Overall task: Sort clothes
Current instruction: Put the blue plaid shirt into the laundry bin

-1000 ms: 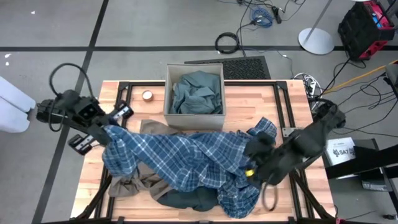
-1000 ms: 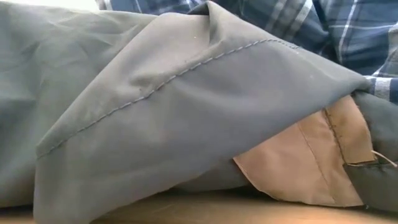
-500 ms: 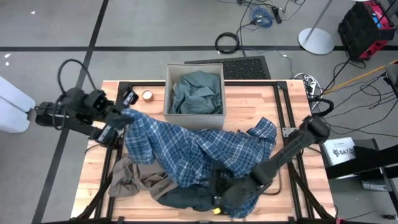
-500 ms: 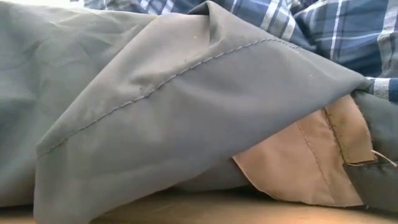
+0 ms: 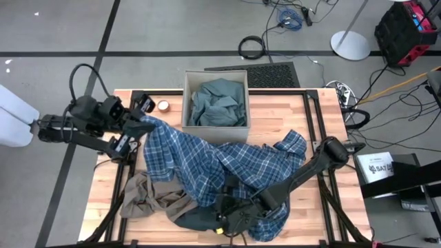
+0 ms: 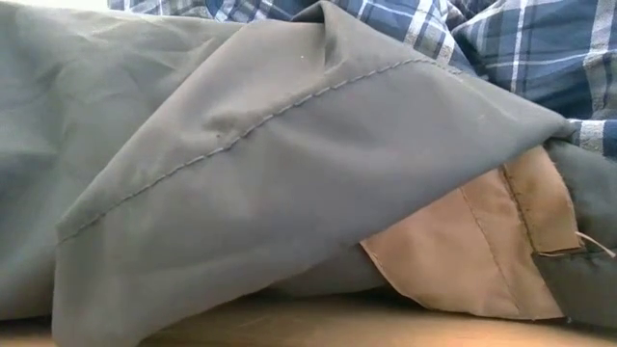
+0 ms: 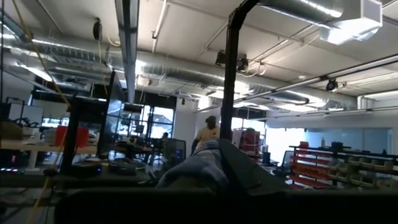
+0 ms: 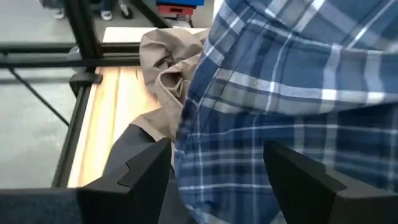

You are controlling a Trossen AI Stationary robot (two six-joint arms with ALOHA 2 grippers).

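Blue plaid shirt (image 5: 207, 165): draped across bench (image 5: 317, 114) centre; far-left corner clenched in my left tool (image 5: 141, 124). My right tool (image 5: 231, 213), fingers spread, apparently over its near hem.

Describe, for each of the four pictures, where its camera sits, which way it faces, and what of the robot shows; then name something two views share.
High view: overhead, looking straight down on the table; both arms show, left gripper shut on the blue plaid shirt, right gripper open at the pile's near edge.
Low view: table height, facing a dark slate garment; no robot part shows.
Left wrist view: faces the room; the shirt bunches at its jaws.
Right wrist view: looks past open fingers at plaid and the tan-brown garment.
Shared: the plaid shirt shows in all four.
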